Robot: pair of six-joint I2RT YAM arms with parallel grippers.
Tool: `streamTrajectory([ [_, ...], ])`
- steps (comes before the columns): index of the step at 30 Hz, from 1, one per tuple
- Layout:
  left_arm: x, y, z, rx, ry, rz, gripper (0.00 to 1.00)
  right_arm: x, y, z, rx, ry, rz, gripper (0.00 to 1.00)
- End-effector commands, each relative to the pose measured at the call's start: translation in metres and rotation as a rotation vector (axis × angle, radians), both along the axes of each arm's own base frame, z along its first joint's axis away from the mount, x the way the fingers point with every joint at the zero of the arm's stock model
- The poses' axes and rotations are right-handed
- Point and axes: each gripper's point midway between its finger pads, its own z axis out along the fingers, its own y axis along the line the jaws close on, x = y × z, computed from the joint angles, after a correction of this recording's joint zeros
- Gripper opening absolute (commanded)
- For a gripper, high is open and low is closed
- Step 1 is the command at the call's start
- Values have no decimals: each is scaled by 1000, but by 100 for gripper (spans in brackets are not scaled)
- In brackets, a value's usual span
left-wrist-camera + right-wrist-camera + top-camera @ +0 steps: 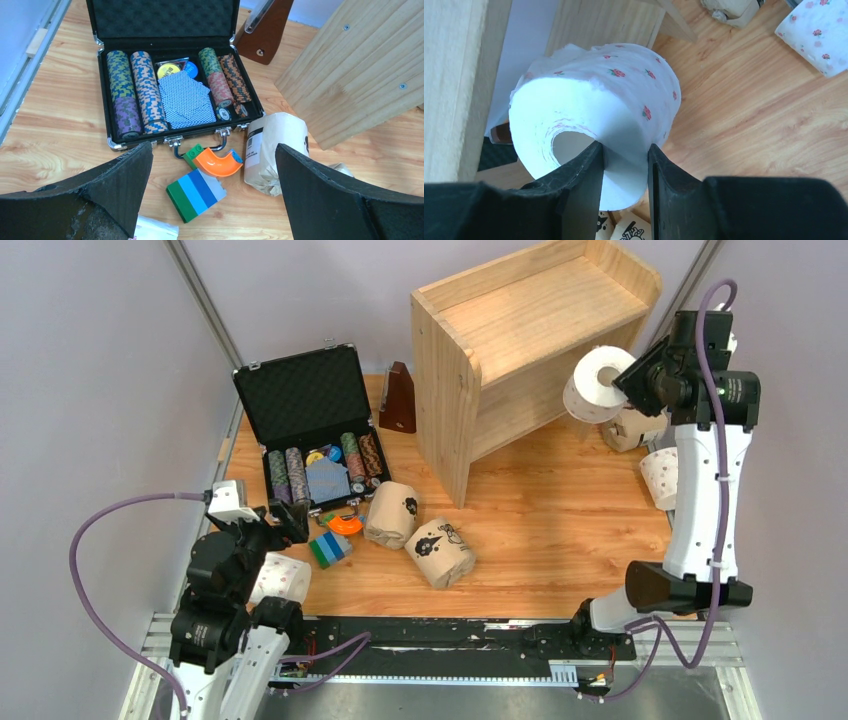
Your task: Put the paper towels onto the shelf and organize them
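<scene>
The right jaws pinch the wall of a white roll (609, 100): one jaw sits inside the hollow core and the other presses on the outside. I think this grip is chosen because the roll is too wide and soft to take across its whole body, while the wall gives a firm hold and lets the roll be carried with the core end toward the wrist. In the right wrist view the roll stands out from the jaws toward 12 o'clock, and the pine of the shelf (540, 310) fills the side from 9 to 11 o'clock. In the top view the shelf stands at about 1 o'clock on the bench (560, 540), and the held roll hangs at its 3 o'clock end, just in front of the open side. It seems not yet to rest on any board, so the placing is still to be done. The left jaws are spread wide and hold nothing; they hover at 8 o'clock on the bench, near the black case (165, 25), with another white roll (282, 578) just beside them. Two kraft rolls (391, 513) lie near the middle, and one kraft roll (628, 430) and a white roll (660, 478) wait at 3 o'clock, beside the right arm.
</scene>
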Motion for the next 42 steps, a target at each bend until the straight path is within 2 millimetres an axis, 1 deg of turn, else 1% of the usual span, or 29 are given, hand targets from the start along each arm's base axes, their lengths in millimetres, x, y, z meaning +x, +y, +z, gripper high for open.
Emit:
streamTrajectory([
  [1, -3, 4, 14, 12, -49, 11, 100, 22, -5, 21, 18, -80, 17, 14],
  [4, -4, 4, 14, 10, -49, 13, 100, 38, -13, 16, 43, -90, 9, 13],
  [6, -4, 4, 14, 9, -48, 13, 100, 50, -11, 15, 78, -110, 39, 13],
  [8, -4, 5, 13, 9, -47, 17, 100, 60, -11, 18, 96, -137, 48, 13],
  [12, -3, 5, 11, 8, -36, 23, 100, 73, -13, 22, 105, -173, 42, 14],
  [20, -2, 6, 9, 1, -25, 31, 100, 105, -26, 14, 110, -193, 1, 15],
  [26, -3, 6, 7, -7, -16, 35, 100, 123, -34, 0, 108, -186, -25, 17],
  [30, -3, 7, 6, -9, -14, 40, 100, 132, -38, -6, 107, -191, -35, 18],
  [36, -3, 7, 6, -11, -12, 40, 100, 138, -42, -6, 119, -210, -63, 23],
  [37, -3, 7, 5, -11, -12, 40, 100, 139, -42, -7, 120, -210, -67, 25],
  [39, -3, 7, 5, -11, -11, 42, 100, 140, -44, -10, 125, -209, -77, 31],
  [42, -3, 7, 6, -11, -12, 43, 100, 143, -44, -16, 132, -201, -79, 35],
])
